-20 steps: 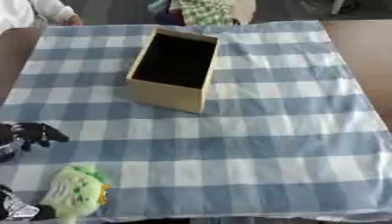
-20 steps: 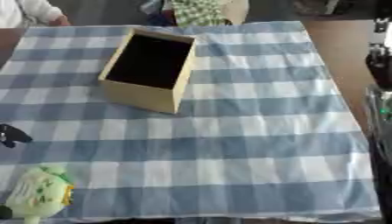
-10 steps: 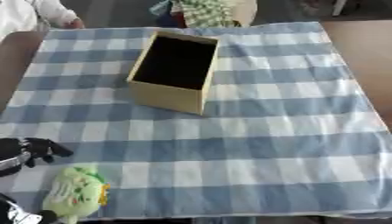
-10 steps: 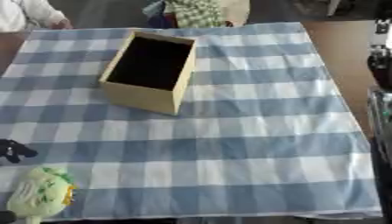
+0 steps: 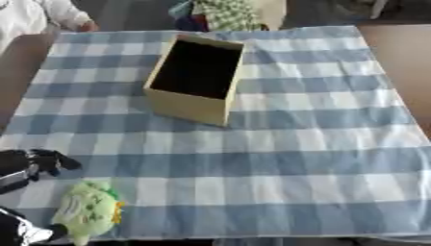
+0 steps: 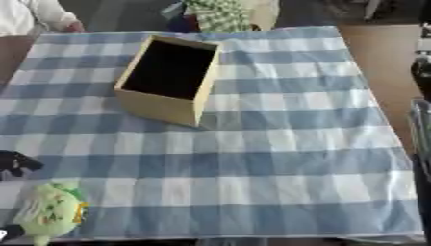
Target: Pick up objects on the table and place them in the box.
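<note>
An open tan box (image 5: 195,79) stands on the checked cloth, left of centre toward the far side, its dark inside showing nothing. A green plush toy (image 5: 87,211) lies at the near left corner of the cloth. My left hand (image 5: 35,162), black, hovers at the left edge just above and left of the toy, open with fingers loosely bent, holding nothing, its lower finger touching the toy's left side. A black and white part of that arm (image 5: 19,231) shows at the bottom left corner. Dark parts of my right arm (image 6: 422,72) show at the right edge, beyond the cloth.
The blue and white checked cloth (image 5: 303,158) covers the table, with brown table top (image 5: 402,53) bare at the right. A green checked item (image 5: 225,13) lies past the far edge. A person's white sleeve (image 5: 33,14) is at the far left corner.
My left hand has come a little nearer and lower along the left edge, closing on the plush toy. The box and toy have not moved.
</note>
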### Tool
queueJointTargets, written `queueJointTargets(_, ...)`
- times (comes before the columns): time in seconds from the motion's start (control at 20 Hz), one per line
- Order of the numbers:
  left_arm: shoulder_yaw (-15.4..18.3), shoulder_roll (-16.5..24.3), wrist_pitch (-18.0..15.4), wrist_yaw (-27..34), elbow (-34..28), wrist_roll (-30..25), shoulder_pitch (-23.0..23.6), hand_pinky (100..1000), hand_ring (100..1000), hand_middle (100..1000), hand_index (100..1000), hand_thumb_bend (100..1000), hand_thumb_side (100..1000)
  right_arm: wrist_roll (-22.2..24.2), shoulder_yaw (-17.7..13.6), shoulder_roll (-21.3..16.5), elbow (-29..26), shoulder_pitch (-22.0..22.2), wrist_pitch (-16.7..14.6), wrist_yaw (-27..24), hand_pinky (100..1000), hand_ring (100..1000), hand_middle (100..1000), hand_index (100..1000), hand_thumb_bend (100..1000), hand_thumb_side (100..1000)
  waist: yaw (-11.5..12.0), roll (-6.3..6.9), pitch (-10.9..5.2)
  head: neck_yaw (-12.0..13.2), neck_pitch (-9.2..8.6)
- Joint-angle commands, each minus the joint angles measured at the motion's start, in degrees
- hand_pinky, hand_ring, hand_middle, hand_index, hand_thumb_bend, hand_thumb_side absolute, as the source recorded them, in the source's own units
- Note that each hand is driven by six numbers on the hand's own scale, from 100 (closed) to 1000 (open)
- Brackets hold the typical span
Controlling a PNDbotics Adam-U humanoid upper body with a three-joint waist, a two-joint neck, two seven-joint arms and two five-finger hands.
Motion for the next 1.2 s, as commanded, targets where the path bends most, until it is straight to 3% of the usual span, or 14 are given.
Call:
queueJointTargets(0.05,-0.1,0.3,1.1,-2.2,-0.8,0.2,-0.3,680,803,835,921,286,198,0.0,-0.3,-0.7,-0.9,-0.3,0.1,-0.3,783,620,602,781,100,748,-0.1,0.01,-0.77,0.1,0.37)
queueJointTargets(0.55,-2.5,-1.3,1.2,-2.0,-0.8,-3.0,-2.1,707,824,860,927,316,197,0.3,-0.3,-0.3,-0.9,-0.3,0.2,-0.5,782,619,601,780,100,747,-0.4,0.04,-0.63,0.4,0.37)
queueJointTargets(0.7,-2.9,-1.6,1.4,-2.1,-0.8,-4.1,-2.3,740,841,870,932,379,229,0.4,-0.3,-0.2,-0.9,-0.3,0.3,-0.5,781,619,601,779,100,747,-0.5,0.07,-0.56,0.4,0.37)
queueJointTargets(0.85,-3.1,-1.6,1.2,-2.8,-0.8,-5.5,-2.3,772,861,881,938,530,306,0.5,-0.2,-0.1,-0.9,-0.3,0.3,-0.5,781,618,600,778,100,747,-0.5,0.11,-0.53,0.4,0.37)
queueJointTargets(1.2,-3.2,-1.1,0.9,-5.1,-0.8,-8.1,-2.4,785,881,891,932,523,325,0.6,-0.2,0.0,-0.9,-0.3,0.4,-0.6,780,618,599,778,100,746,-0.5,0.21,-0.54,0.5,0.37)
